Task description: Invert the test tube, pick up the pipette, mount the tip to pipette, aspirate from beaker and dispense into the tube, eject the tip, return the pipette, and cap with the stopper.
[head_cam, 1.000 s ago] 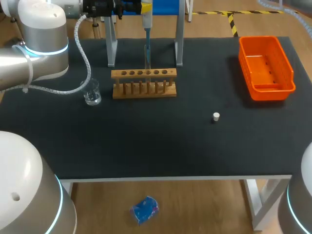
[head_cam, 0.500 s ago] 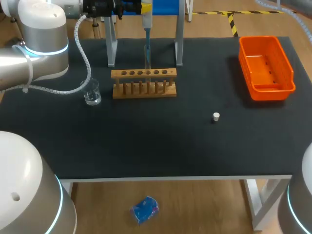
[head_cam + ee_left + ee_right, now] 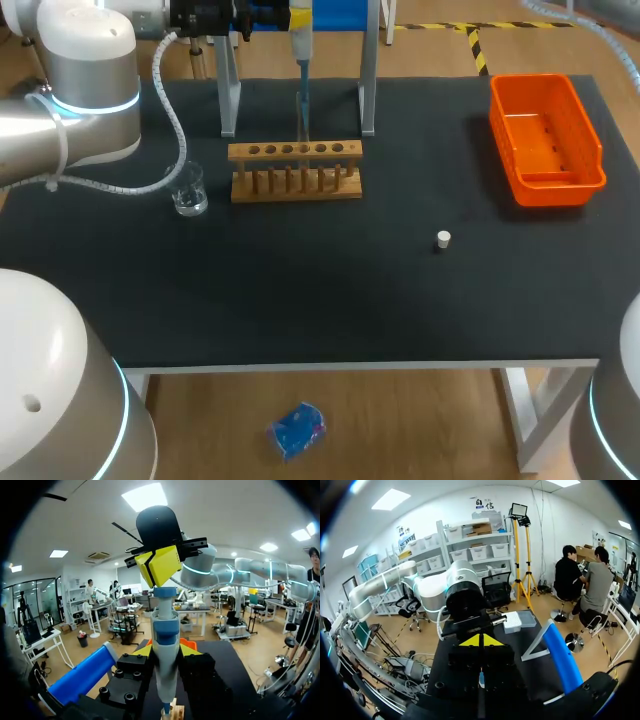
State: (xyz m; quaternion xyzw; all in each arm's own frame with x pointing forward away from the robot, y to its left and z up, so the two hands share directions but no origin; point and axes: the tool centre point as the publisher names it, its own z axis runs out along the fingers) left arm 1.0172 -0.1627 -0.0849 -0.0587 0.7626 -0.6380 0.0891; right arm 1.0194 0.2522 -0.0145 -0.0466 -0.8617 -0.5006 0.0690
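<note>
The left tool (image 3: pixel 165 651) is pinching the pipette (image 3: pixel 166 630) by its body and holding it upright over the far middle of the worktop (image 3: pixel 300 300), a yellow tip showing on either side of the barrel. Gripping the body this way is leaving the plunger end free. The right tool (image 3: pixel 160 566), its yellow tips pressed together into one blunt wedge, is sitting right at the top of that plunger. I am judging that the closed fingers are serving as a thumb for pressing it.

The pipette's lower end is reaching down to the wooden rack (image 3: pixel 295 152), which is standing at twelve o'clock from the worktop's centre, just in front of the metal stand (image 3: pixel 228 100). The test tube is too hard to tell apart from the tip there. The tip is pointing at one of the middle holes, though, so dispensing is looking like the step in hand.

The beaker (image 3: pixel 188 190) is sitting just beside the rack at nine o'clock, probably to keep the carry from aspirating short. The stopper (image 3: pixel 443 239) is lying alone at four o'clock of the rack, well apart and out of the arms' way until capping. The orange bin (image 3: pixel 560 192) at three o'clock is probably waiting for the ejected tip.
</note>
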